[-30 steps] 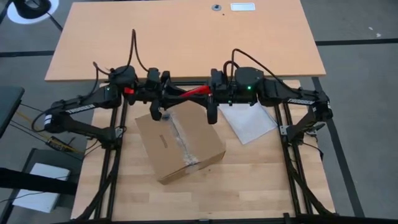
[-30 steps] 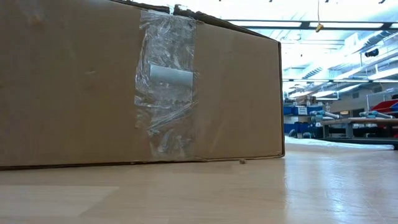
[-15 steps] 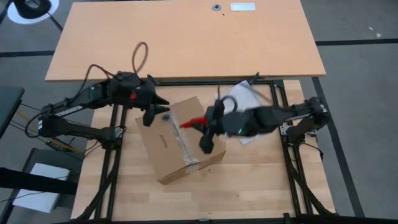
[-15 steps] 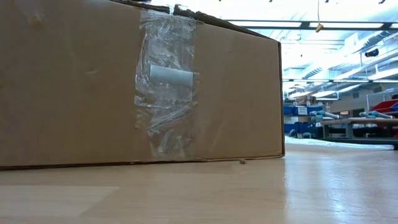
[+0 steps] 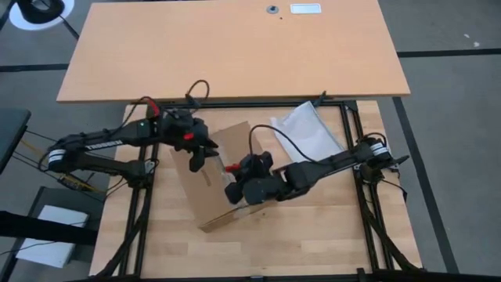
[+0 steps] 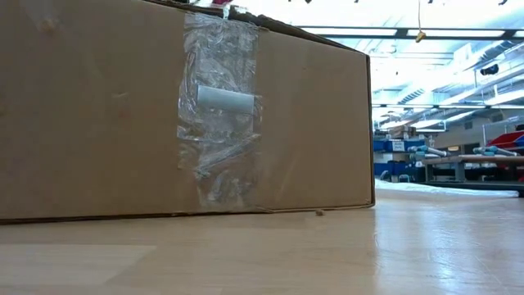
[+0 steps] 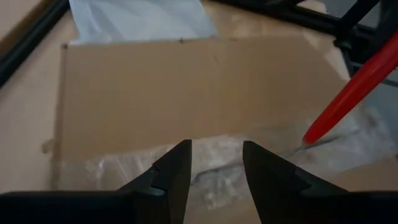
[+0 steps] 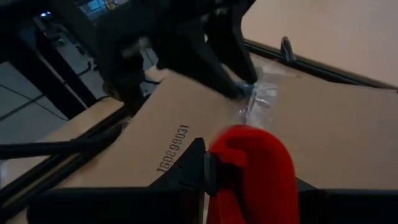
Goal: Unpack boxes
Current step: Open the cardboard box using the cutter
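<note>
The brown cardboard box [image 5: 223, 176] rests flat on the wooden table, its flaps shut under a clear tape strip [image 7: 249, 155]. In the low view its taped side [image 6: 180, 106] fills most of the picture. My left gripper [image 5: 196, 160] [image 7: 214, 162] stands open over the taped seam at the box's far-left end. Over the middle of the box top, my right gripper [image 5: 233, 174] [image 8: 249, 186] is shut on a red tool [image 8: 249, 162]. The tool's tip [image 7: 308, 138] is at the tape. My left gripper points slanting down at the tape strip at the box's far-left end; I cannot tell whether its fingertips [image 8: 244, 90] touch it. My right gripper pinches the red tool's thick end [image 8: 245, 155] between its two fingers. The tool slants down ahead of the fingers toward the table's left, and its tip [image 7: 308, 138] meets the taped seam on the box top.
A clear plastic bag [image 5: 307, 133] lies flat on the table to the far right of the box. A black frame [image 5: 348, 168] runs along the table's sides. Behind stands a larger wooden tabletop [image 5: 235, 47]. Bare wood lies near the front edge [image 5: 258, 251].
Both arms have come down from above the table's far edge onto the box. My right gripper has swung toward the near left with the red tool, rolling as it went, and now stands over the box top. My left gripper has tipped down over the box's far-left end.
</note>
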`<action>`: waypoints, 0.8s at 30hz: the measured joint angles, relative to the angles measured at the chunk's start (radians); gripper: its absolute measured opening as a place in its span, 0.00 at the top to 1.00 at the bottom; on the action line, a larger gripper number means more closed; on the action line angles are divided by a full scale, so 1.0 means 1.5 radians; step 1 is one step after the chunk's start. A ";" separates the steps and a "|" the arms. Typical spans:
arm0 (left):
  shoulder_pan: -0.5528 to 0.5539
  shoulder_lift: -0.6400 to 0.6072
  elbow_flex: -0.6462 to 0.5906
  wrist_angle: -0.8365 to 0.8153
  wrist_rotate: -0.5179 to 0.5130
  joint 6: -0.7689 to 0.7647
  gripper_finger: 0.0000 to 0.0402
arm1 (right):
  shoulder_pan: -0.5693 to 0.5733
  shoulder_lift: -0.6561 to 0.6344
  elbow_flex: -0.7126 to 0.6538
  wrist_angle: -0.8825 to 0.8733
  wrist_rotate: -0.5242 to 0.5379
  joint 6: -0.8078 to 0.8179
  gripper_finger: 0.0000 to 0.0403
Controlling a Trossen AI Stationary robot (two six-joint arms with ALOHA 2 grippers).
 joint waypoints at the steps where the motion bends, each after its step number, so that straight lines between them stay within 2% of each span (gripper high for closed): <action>1: 0.000 0.000 -0.015 0.015 0.000 -0.002 0.61 | -0.001 0.000 0.000 -0.003 0.000 0.000 0.86; 7: 0.000 0.000 -0.098 0.101 -0.003 -0.032 0.61 | -0.011 -0.007 0.000 -0.043 -0.018 0.010 0.86; 11: 0.000 0.010 -0.136 0.136 -0.030 -0.040 0.61 | -0.015 -0.001 0.000 -0.046 -0.041 0.025 0.86; 17: 0.000 0.050 -0.149 0.158 -0.083 -0.038 0.61 | -0.018 -0.001 0.001 -0.056 -0.044 0.026 0.86; 24: 0.006 0.076 -0.150 0.205 -0.092 -0.053 0.61 | -0.023 -0.001 0.001 -0.096 -0.052 0.052 0.86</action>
